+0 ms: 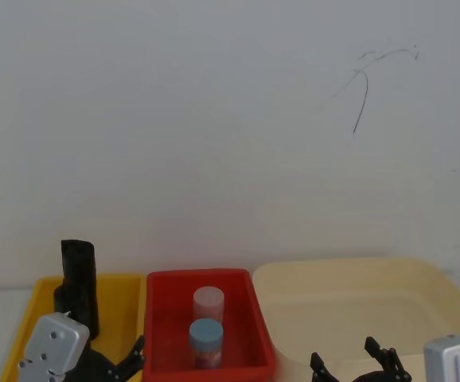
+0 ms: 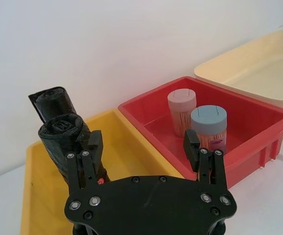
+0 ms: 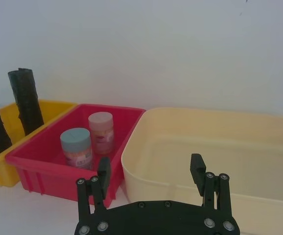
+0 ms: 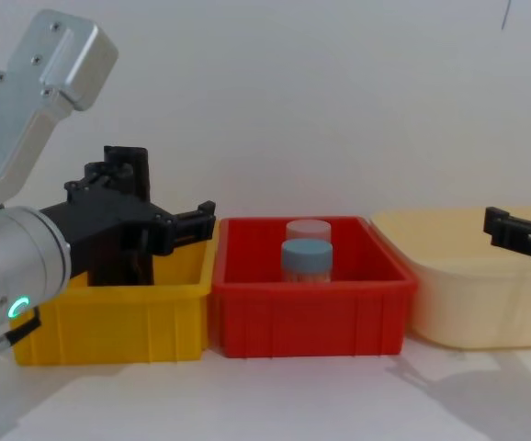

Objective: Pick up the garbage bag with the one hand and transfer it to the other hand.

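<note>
Garbage bag [image 2: 63, 134] is not lifted yet; by my call this is the reach-in, before any grasp. The left gripper [image 2: 142, 139], on the silver arm with the green light, hangs over the yellow bin [image 2: 34, 196], jaws spread wide, nothing between them. One finger [image 2: 91, 149] sits right against the nearer black roll. I take that roll for the garbage bag, because a speck of red low on it looks like the sticker. The roll stands beside that finger, not in the gap, with a second black roll [image 2: 51, 100] just behind it.

The next move calls for a shift to the left so the gap straddles the nearer roll alone. Then comes a firm close on its upper part, a straight lift clear of the bin wall, and a carry to the right.

Further out is the red bin [image 2: 273, 132] with two jars [image 2: 207, 125], which lies under that path. Beyond it, the right gripper [image 3: 150, 164] waits over the near rim of the cream tub [image 3: 259, 127], jaws open and empty.

Hard to read:
- The sticker is mostly covered by the gripper's body.
- The feet of both rolls are hidden.
- From the chest, black fingers and black rolls merge, so I cannot tell whether they touch there.
- From the head, both grippers are cut off at the near edge.
</note>
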